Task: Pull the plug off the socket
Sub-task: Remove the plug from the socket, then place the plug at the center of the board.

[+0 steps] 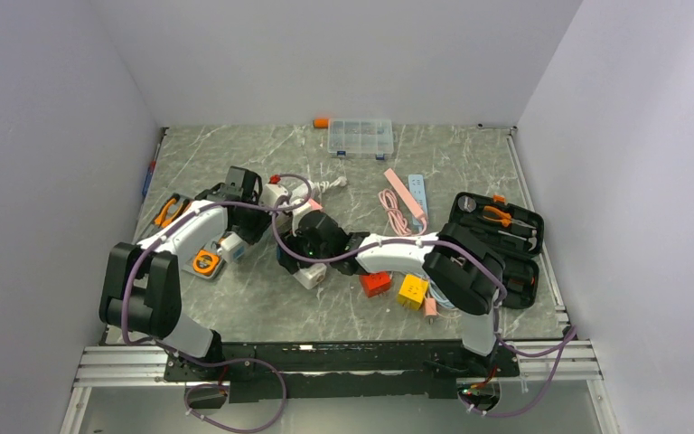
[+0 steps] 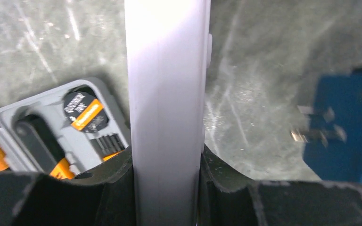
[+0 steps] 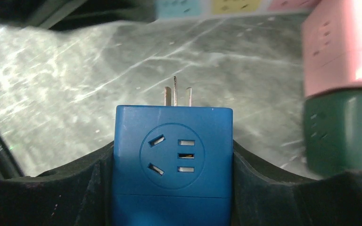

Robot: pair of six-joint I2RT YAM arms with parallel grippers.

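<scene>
- both grippers are pinching: your left gripper (image 2: 167,165) clamps the white socket (image 2: 167,70) bar, your right gripper (image 3: 172,162) the blue plug (image 3: 172,136).
- the plug's prongs (image 3: 175,94) show bare, near the socket but apart from it, so it looks free.
- draw it straight back, level, bar pinned.

Clear compartment box (image 1: 360,137) at the far edge of the marbled bench (image 1: 262,306), open black tool case (image 1: 522,276) over right, red block (image 1: 376,283) beside yellow block (image 1: 412,291) up front
</scene>
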